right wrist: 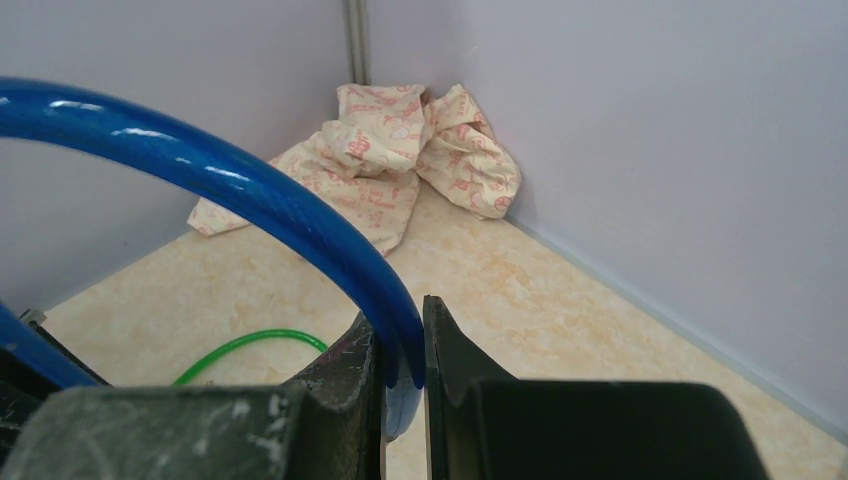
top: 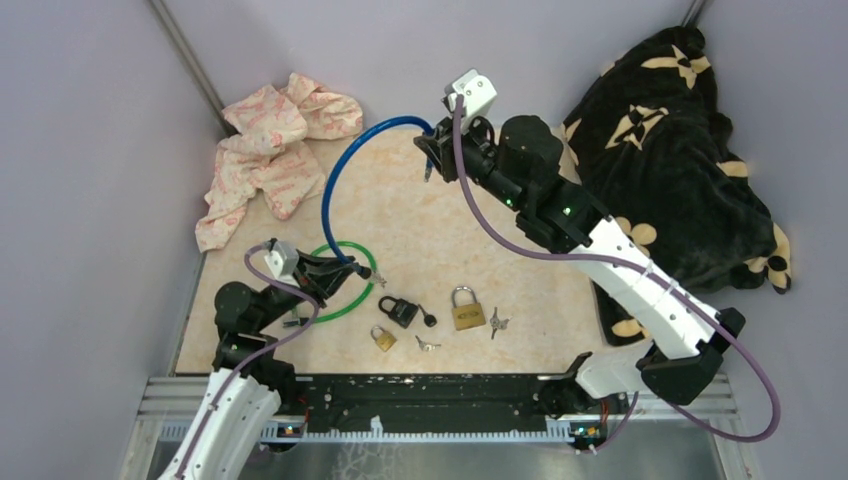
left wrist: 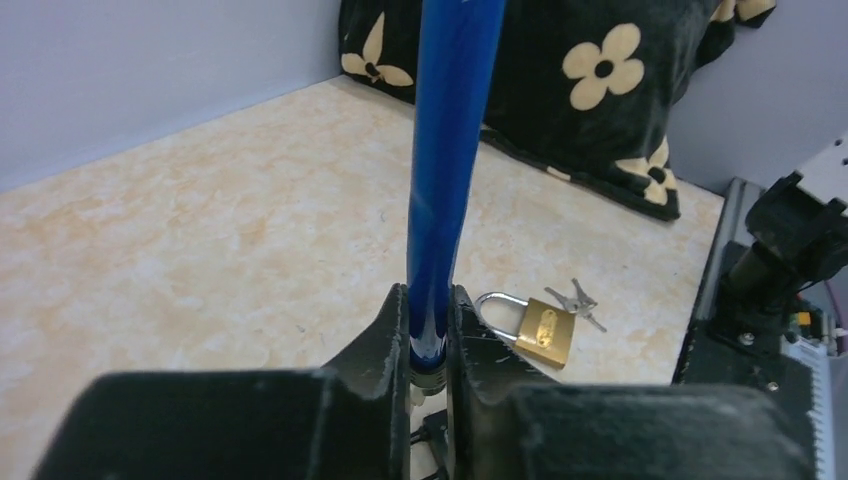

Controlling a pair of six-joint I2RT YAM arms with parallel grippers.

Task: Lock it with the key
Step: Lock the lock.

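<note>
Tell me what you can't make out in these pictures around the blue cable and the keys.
Left wrist view: the left gripper pinches the blue cable, hiding most of its end.
Right wrist view: the right gripper covers most of the other end.
Top view: the keys beside the large brass padlock are too small to show their teeth.

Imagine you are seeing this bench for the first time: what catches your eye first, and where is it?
The blue cable arcs over the table, one end clamped in the left gripper near the front left, the other in the right gripper toward the back. A black flowered blanket fills the far right corner. A brass padlock and its keys lie near the front middle.
</note>
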